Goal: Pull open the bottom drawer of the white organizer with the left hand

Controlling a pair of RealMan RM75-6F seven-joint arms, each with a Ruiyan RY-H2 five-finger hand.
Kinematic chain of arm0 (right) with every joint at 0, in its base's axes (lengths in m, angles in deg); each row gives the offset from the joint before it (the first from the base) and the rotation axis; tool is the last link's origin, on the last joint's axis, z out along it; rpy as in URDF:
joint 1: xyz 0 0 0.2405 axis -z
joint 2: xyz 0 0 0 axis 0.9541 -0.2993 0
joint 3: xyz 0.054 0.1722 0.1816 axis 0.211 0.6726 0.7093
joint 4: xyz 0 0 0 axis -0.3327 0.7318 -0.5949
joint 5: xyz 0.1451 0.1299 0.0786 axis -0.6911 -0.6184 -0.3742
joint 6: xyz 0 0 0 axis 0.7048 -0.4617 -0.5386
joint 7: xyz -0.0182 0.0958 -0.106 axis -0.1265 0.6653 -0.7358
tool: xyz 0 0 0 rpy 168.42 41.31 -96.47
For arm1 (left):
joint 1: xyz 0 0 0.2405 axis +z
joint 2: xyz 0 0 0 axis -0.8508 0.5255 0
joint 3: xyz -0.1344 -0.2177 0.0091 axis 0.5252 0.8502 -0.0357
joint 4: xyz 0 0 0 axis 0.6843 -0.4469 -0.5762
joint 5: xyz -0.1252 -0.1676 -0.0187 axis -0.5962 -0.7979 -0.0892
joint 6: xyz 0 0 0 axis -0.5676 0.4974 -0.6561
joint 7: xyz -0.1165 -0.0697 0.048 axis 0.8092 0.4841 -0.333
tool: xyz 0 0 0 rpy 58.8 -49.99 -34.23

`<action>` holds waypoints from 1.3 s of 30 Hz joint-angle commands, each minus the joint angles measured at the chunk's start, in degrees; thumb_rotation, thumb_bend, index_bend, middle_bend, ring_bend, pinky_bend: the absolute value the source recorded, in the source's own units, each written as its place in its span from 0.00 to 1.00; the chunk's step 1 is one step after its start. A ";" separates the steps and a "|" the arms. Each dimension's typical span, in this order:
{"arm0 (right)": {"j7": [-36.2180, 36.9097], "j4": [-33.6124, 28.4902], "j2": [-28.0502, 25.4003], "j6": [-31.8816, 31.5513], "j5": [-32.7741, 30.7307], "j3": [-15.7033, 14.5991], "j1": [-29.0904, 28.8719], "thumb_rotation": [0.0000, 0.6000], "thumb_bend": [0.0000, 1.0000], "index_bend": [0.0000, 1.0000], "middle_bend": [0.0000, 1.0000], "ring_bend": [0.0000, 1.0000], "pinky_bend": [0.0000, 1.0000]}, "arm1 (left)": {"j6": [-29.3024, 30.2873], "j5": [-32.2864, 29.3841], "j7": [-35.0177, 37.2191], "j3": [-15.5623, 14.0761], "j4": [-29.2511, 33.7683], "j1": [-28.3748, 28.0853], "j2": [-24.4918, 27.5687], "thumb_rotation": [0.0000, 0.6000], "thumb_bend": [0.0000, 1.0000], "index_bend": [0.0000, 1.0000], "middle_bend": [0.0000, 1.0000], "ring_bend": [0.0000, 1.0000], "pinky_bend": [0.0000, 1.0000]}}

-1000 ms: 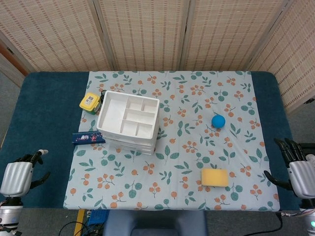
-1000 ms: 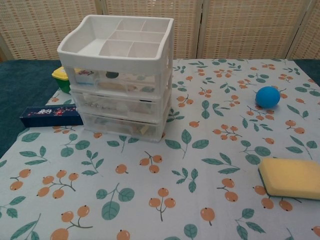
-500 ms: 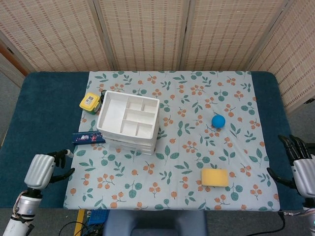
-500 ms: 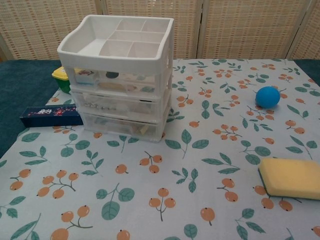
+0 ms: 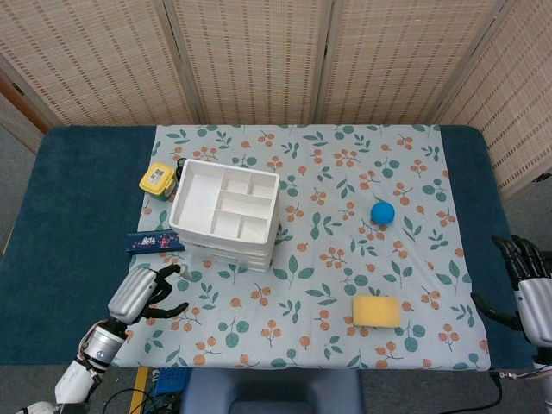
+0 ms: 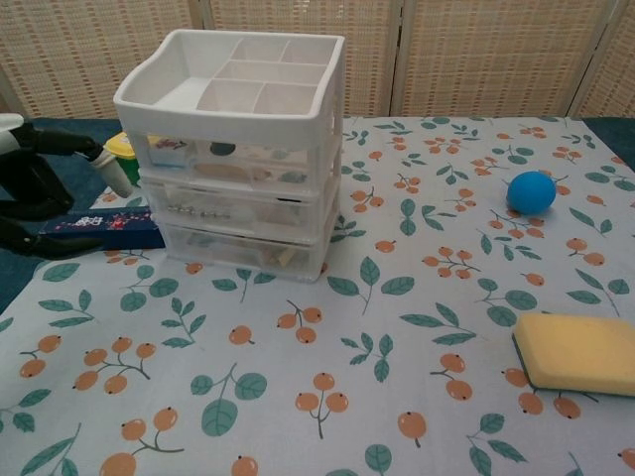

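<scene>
The white organizer (image 5: 226, 212) (image 6: 238, 149) stands left of the table's middle, a divided tray on top and three clear drawers below. Its bottom drawer (image 6: 241, 250) sits pushed in, flush with the others. My left hand (image 5: 147, 293) (image 6: 40, 188) hovers near the table's front, left of and in front of the organizer, fingers apart and holding nothing, clear of the drawer. My right hand (image 5: 528, 289) waits at the table's right edge, fingers spread and empty; the chest view does not show it.
A dark blue box (image 5: 155, 241) (image 6: 102, 228) lies just left of the organizer, beside my left hand. A yellow-lidded green jar (image 5: 158, 179) stands behind it. A blue ball (image 5: 383, 212) and a yellow sponge (image 5: 376, 311) lie to the right on the floral cloth (image 5: 345, 259).
My left hand has moved from the table's front left corner rightward and forward toward the organizer, entering the chest view. My right hand has drifted slightly right and up. The drawers have not moved.
</scene>
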 commanded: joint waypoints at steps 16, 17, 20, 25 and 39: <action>-0.42 -0.56 -0.30 -0.09 -0.23 0.21 0.05 1.00 0.25 0.00 0.10 0.00 0.00 | -9.59 -9.80 14.56 2.34 -5.89 -5.58 -12.78 1.00 0.26 0.29 1.00 1.00 1.00; -0.46 -0.58 -0.30 -0.09 -0.20 0.20 0.06 1.00 0.25 0.00 0.10 0.00 0.00 | -10.44 -10.64 15.32 2.37 -6.07 -5.77 -13.41 1.00 0.26 0.29 1.00 1.00 1.00; -0.44 -0.59 -0.23 -0.04 -0.19 0.13 0.10 1.00 0.25 0.00 0.10 0.00 0.00 | -12.30 -12.52 16.90 2.56 -6.41 -6.19 -14.82 1.00 0.26 0.29 1.00 1.00 1.00; -0.31 -0.44 -0.17 -0.14 -0.37 0.13 0.26 1.00 0.25 0.00 0.10 0.00 0.00 | -13.78 -15.96 18.54 3.48 -6.82 -6.30 -17.71 1.00 0.27 0.25 1.00 1.00 1.00; -0.24 -0.26 0.04 -0.43 -0.23 0.11 0.46 1.00 0.25 0.00 0.10 0.00 0.00 | -12.79 -24.78 24.48 7.20 -6.45 -3.31 -25.03 1.00 0.28 0.20 1.00 1.00 1.00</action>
